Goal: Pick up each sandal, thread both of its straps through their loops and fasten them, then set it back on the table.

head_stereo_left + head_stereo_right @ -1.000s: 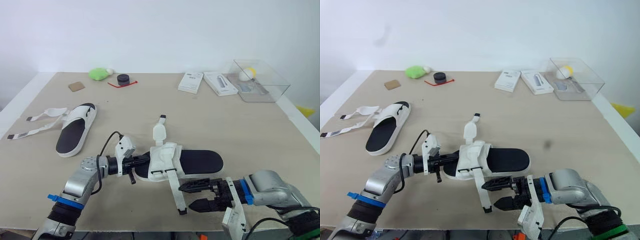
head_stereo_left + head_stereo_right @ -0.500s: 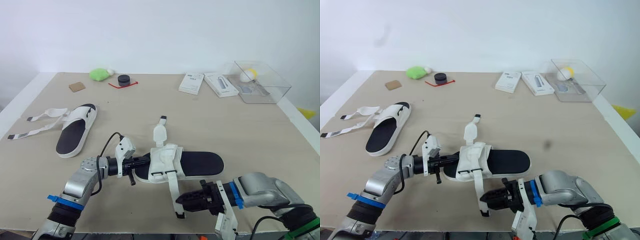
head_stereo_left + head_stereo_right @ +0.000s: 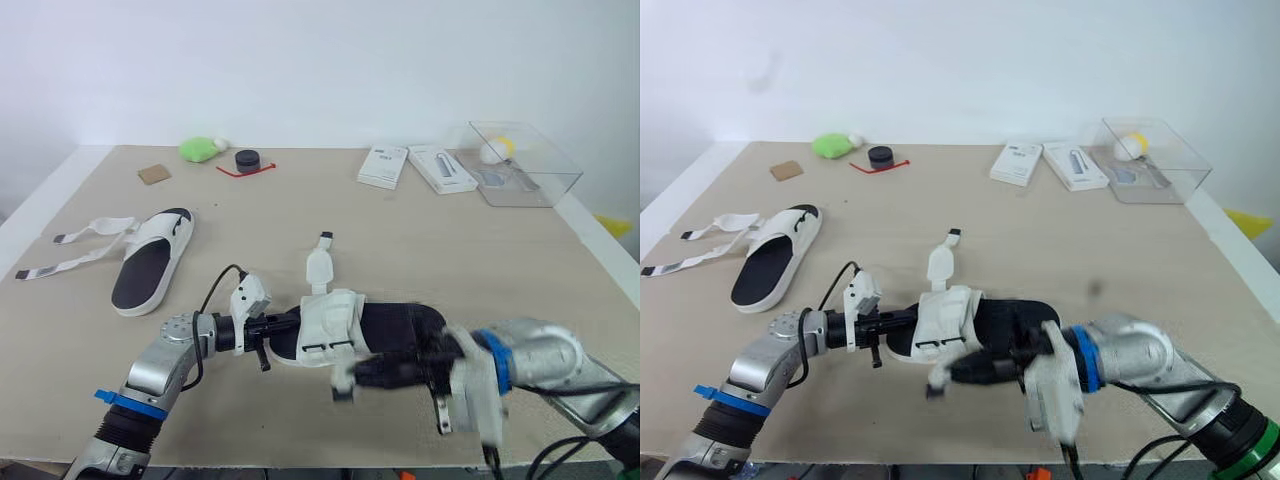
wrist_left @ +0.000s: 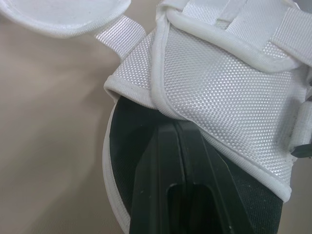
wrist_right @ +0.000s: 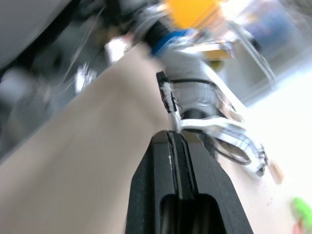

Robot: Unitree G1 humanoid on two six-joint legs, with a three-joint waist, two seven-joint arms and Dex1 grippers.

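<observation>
As left gripper (image 3: 280, 326) and right gripper (image 3: 350, 373) pinch one sandal (image 3: 326, 316), another sandal (image 3: 146, 264) rests.

Two sandals (image 3: 340, 325), two white boxes (image 3: 382, 165), one clear box (image 3: 520, 160), one green toy (image 3: 198, 148), one black cap (image 3: 247, 159), one brown card (image 3: 153, 173), one red string (image 3: 236, 171).

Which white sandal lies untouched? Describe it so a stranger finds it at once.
On the beige table, look to the robot's left side, near the edge. There lies a white sandal with a black footbed, its two white straps trailing loose across the tabletop. The other white sandal sits front and centre.
</observation>
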